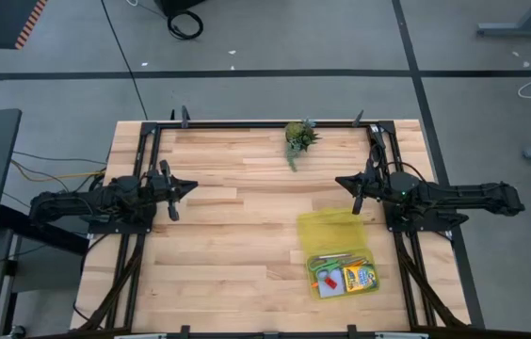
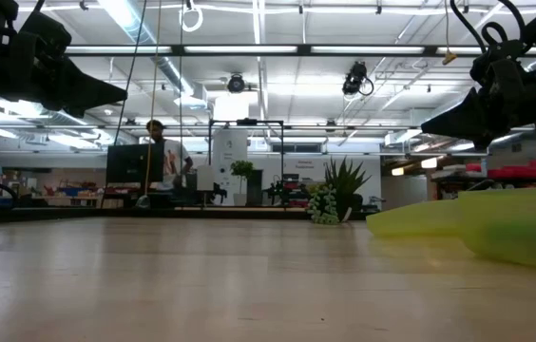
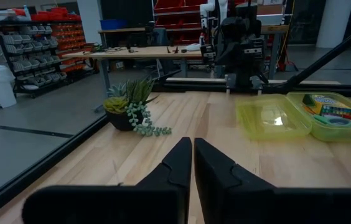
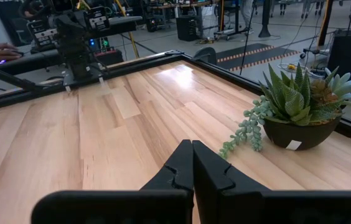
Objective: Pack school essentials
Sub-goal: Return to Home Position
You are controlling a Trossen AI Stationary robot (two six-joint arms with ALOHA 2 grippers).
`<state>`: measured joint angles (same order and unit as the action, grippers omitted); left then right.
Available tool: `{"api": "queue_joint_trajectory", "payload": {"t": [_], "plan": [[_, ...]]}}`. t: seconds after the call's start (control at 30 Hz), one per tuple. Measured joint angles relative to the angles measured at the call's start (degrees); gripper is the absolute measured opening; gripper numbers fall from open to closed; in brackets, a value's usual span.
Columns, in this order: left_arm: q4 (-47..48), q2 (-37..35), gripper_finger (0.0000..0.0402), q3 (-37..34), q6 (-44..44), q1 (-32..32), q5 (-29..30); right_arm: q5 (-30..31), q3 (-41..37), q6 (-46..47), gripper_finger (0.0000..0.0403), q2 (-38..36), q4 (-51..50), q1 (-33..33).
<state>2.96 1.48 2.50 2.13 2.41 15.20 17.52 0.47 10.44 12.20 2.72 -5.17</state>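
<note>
My left tool (image 1: 186, 186) hangs above the bench (image 1: 237, 245), fingers pressed together. My right tool (image 1: 345, 182) faces it, likewise pressed together. Near the right tool lies the open yellow case (image 1: 329, 230), crayon box (image 1: 361, 277) inside.

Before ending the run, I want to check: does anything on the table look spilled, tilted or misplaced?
Nothing stands out. The yellow case lies open, the crayon box inside it. The potted plant stands upright at the far edge. The left gripper and right gripper hang apart over the table, fingers shut.
</note>
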Motion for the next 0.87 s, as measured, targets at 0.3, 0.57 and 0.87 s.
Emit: {"api": "queue_joint_trajectory", "payload": {"t": [0.3,0.57,0.87], "plan": [[0.02,0.02,0.0035,0.0,0.0,0.0,0.0,0.0,0.0,0.0,0.0007,-0.01,0.0,-0.01],[0.0,0.0,0.0026,0.0,-0.02,-0.02,0.0,0.0,0.0,0.0,0.0007,-0.02,0.0,-0.01],[0.01,0.0,0.0033,-0.01,0.0,-0.01,0.0,0.0,0.0,0.0,0.0007,-0.02,0.0,-0.01]]}}
